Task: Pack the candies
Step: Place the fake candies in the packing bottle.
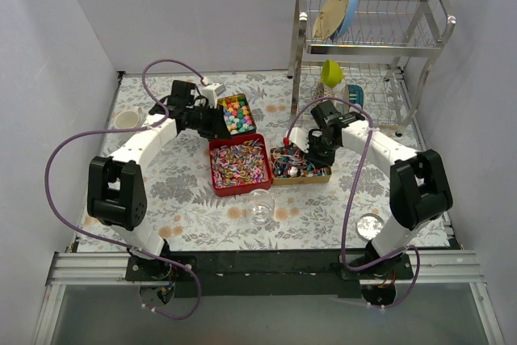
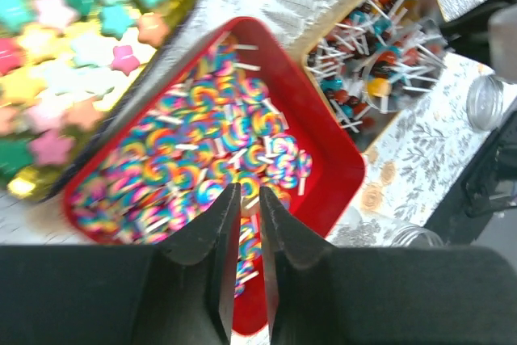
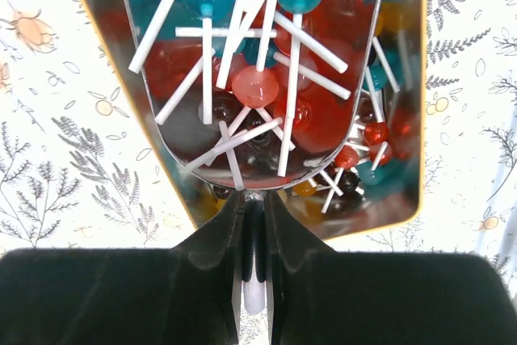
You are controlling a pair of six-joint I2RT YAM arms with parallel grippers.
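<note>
Found the candies (image 1: 240,164) spread over three open tins in the middle of the counter (image 1: 186,199). Saw pastel stars (image 2: 125,58) in the far tin (image 1: 251,115), rainbow pops (image 2: 202,143) in the red tin (image 2: 335,155), and red and blue pops (image 3: 254,86) with white sticks in the gold tin (image 1: 300,179). Tins side by side, touching or nearly so.

Hung the left end effector (image 2: 249,191) right above the red tin, jaws a thin crack apart, tips just over the rainbow pops. Could not tell about any catch in that crack.

Held the right end effector (image 3: 254,199) low over the gold tin, jaws pinched tight on the handle of a clear scoop (image 3: 254,296). Could see its bowl, with many pops in it.

Saw a glass cup (image 1: 260,208) on the near side of the tins, apart from them, with no candy showing inside.

Judged the job as barely begun. Big heaps in every tin, nothing seen packed anywhere else. Judged many pops as scooped up on the right side, and maybe one more on the left. Lots more to move after that. Could not say for sure about the packing place: maybe the cup, maybe somewhere out of view.
</note>
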